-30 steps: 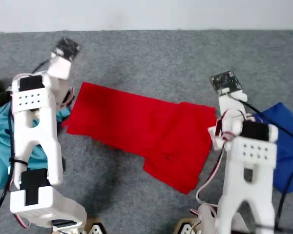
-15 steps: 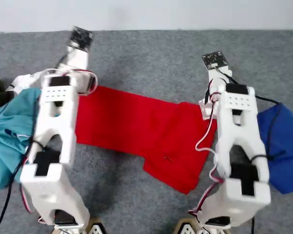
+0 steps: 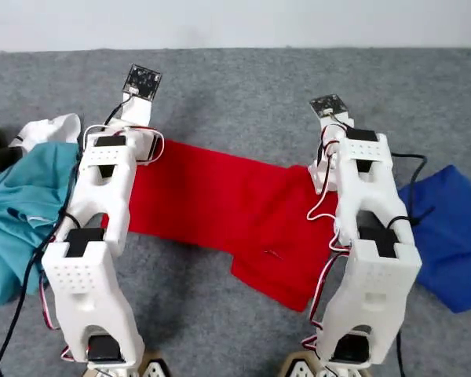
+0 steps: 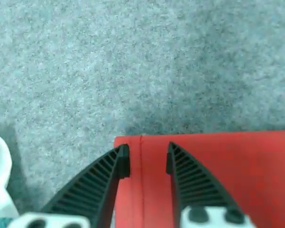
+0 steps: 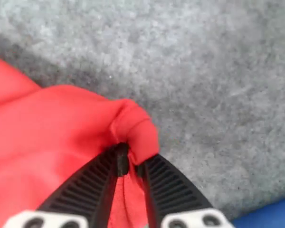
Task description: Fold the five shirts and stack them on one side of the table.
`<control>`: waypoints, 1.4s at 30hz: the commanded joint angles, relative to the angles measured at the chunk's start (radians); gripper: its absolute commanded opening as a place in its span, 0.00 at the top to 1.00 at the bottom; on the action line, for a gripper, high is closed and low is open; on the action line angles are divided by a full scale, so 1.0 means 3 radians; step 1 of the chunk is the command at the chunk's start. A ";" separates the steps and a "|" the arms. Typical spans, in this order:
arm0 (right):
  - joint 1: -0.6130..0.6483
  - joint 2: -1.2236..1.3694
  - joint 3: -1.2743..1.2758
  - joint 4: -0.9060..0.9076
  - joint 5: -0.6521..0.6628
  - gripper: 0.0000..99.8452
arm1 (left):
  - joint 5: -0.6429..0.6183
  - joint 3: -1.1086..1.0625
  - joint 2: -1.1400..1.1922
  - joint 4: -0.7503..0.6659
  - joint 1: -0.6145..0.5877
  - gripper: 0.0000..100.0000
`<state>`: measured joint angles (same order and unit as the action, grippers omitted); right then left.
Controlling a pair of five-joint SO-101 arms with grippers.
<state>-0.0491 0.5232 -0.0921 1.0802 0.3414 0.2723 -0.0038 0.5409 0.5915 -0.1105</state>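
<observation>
Red shirt [image 3: 220, 204]: you have it spread flat across the middle of the grey surface [image 3: 235, 94].
Left jaws: parted over the shirt's far left corner, 1 tip on each side of the hem seam.
Right jaws: pinched tight on a bunched fold at the shirt's far right corner.
Other shirts: teal shirt [image 3: 16, 204] and white shirt [image 3: 51, 129] lie at the surface's left end, blue shirt [image 3: 451, 236] at its right end.

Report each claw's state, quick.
Left claw: open, over the red shirt corner.
Right claw: shut on the red shirt.
</observation>
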 commanded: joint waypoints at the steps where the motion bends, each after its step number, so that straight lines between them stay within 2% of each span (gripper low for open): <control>1: -0.0141 -0.0013 -0.0113 0.0038 0.0000 0.99 | -0.0005 0.0033 -0.0020 -0.0041 -0.0020 0.86; 10: -0.0565 -0.0330 -0.0097 0.0401 -0.0010 0.99 | -0.0005 0.0033 -0.0020 -0.0041 -0.0020 0.86; 15: -0.0570 -0.0330 -0.0087 0.0499 -0.0005 0.98 | -0.0005 0.0033 -0.0020 -0.0041 -0.0020 0.86; 17: -0.0570 -0.0294 -0.0097 0.0509 -0.0026 0.94 | -0.0005 0.0033 -0.0031 -0.0041 -0.0020 0.86; 21: -0.0575 -0.0432 -0.0194 0.0836 -0.0179 0.77 | -0.0026 0.0049 -0.0123 -0.0026 -0.0020 0.86; 24: -0.0550 -0.0698 -0.0373 0.1276 -0.0128 0.76 | -0.0026 0.0084 -0.0348 0.0123 -0.0010 0.86; 28: -0.0391 -0.1107 -0.0471 0.1854 0.0153 0.77 | -0.0026 0.0182 -0.0793 0.0522 0.0010 0.86; 32: -0.0038 -0.1378 -0.0353 0.2381 0.0573 0.78 | -0.0031 0.0192 -0.1279 0.1100 -0.0010 0.86; 37: 0.0545 -0.1670 0.0440 0.2350 0.1079 0.92 | -0.0010 0.0187 -0.1759 0.2005 -0.0020 0.86; 42: 0.1071 -0.1874 0.1314 0.1936 0.1028 0.84 | -0.0005 0.0187 -0.1990 0.2895 -0.0020 0.86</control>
<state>0.2071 0.0292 0.1918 1.7277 0.6529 0.2723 -0.0023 0.0176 1.3295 -0.1105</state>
